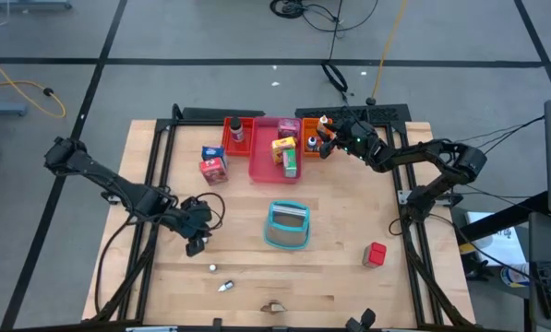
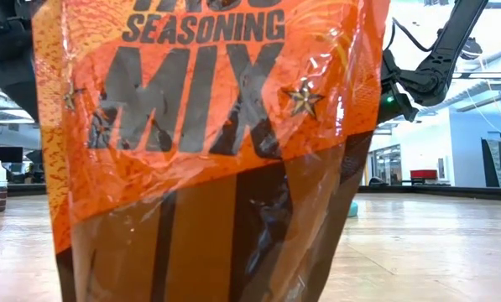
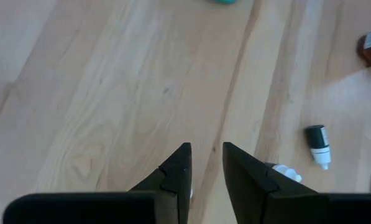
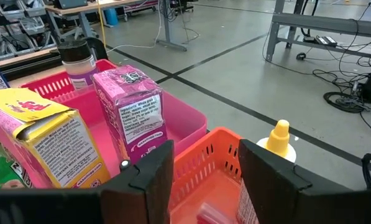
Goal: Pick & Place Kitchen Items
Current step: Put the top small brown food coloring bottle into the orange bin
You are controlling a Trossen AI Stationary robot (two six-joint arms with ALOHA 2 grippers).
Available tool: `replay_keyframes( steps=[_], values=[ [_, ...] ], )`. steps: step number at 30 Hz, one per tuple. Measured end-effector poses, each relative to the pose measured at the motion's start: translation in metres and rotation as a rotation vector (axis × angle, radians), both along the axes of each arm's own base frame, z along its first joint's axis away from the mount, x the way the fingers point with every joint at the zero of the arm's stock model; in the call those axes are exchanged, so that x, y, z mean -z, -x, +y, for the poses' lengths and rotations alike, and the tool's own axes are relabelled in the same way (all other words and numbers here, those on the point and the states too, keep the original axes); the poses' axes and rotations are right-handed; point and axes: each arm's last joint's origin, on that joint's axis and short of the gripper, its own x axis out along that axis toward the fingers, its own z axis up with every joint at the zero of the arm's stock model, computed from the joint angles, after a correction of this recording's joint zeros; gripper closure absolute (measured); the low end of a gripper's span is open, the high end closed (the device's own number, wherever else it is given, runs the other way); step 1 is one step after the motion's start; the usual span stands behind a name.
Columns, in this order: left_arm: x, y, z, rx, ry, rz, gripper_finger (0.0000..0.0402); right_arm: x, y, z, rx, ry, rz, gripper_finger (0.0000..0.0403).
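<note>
My right gripper (image 1: 326, 138) hangs open over the orange tray (image 4: 201, 165) at the table's far side. The tray's floor shows between its fingers. A bottle with a yellow cap (image 4: 279, 134) stands just beyond one finger. The pink tray (image 1: 268, 166) holds a yellow-pink carton (image 4: 45, 140), a purple-pink carton (image 4: 135, 112) and a green carton (image 1: 291, 165). A red-blue carton (image 1: 213, 163) stands on the table beside the red tray (image 1: 238, 138). A red cube (image 1: 376, 254) lies at the near right. My left gripper (image 3: 205, 152) hovers over bare wood at the left, its fingers a narrow gap apart and empty.
A teal basket (image 1: 287, 225) sits mid-table. A small dark-capped bottle (image 3: 317, 144) and tiny pieces (image 1: 225, 287) lie near the left gripper. An orange seasoning packet (image 2: 208, 126) stands at the near edge and blocks most of the low view. A dark-lidded jar (image 4: 78, 59) stands in the red tray.
</note>
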Motion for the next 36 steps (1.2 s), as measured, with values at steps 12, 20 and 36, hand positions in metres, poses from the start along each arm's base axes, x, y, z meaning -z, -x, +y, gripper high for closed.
replay_keyframes(
  steps=[12, 20, 36],
  values=[
    [0.023, -0.004, -0.016, 0.028, -0.074, 0.125, 0.0194, 0.0, 0.0, 0.0, -0.001, 0.0, 0.004, 0.0231],
    [0.041, -0.003, -0.029, 0.025, -0.132, 0.216, 0.0172, 0.0, 0.0, 0.0, -0.001, 0.001, 0.005, 0.0227],
    [0.068, -0.003, -0.04, -0.005, -0.276, 0.296, 0.0172, 0.0, 0.0, 0.0, -0.001, 0.001, 0.004, 0.023]
  ],
)
